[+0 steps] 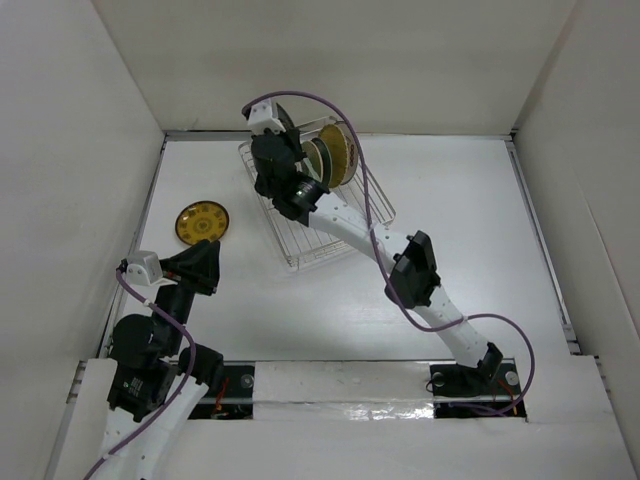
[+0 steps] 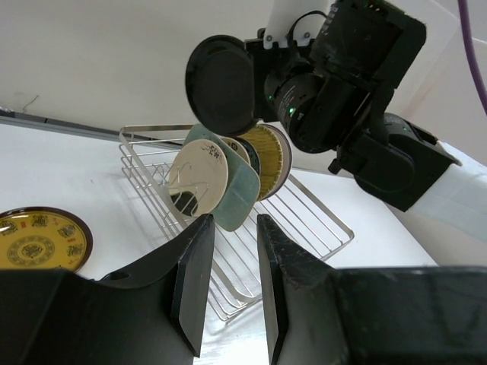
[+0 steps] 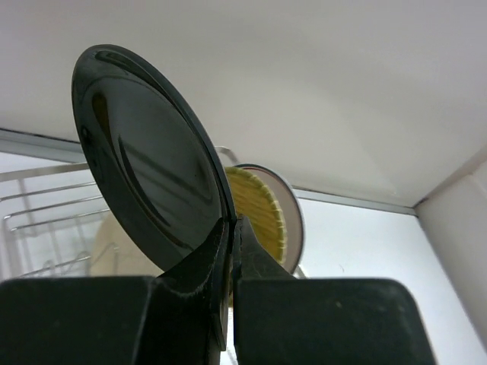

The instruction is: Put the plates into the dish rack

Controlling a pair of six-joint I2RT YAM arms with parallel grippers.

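Your white bench [image 1: 480, 260] sits boxed in by plain white walls [image 1: 400, 60] on three sides. A strip along its near edge looks glossy under the arm bases.

The dish rack [image 1: 315, 245] stands toward the far edge, left of the middle and skewed to the bench edges.

From above, the right arm [image 1: 420, 275] stretches from the near right to the rack's far left corner. Its wrist covers what it carries there, so you must look to the other views.

Your right wrist view shows the right gripper [image 3: 232, 228] clamped on the rim of a dark plate [image 3: 144, 160], held on edge. The plate blocks most of the rack behind it.

The left wrist view shows that same dark plate [image 2: 221, 84] raised above the racked dishes. You cannot tell whether it touches them.

The same view shows the dishes standing in the rack's far end:
- a cream plate [image 2: 196, 179]
- a pale green rectangular plate [image 2: 240, 194] just behind it
- a yellow ribbed plate [image 2: 270, 156] at the back

More may be hidden among them, and from overhead only the yellow one [image 1: 338, 155] reads clearly.

The left gripper [image 2: 234, 228] hovers near the left edge, well apart from the rack. Its jaws stand a narrow gap apart with nothing between them.

A brown-and-yellow patterned plate [image 1: 201, 223] lies flat on the bench just beyond that gripper, toward the left edge. In the left wrist view it is cut off at the frame's side [image 2: 34, 239].
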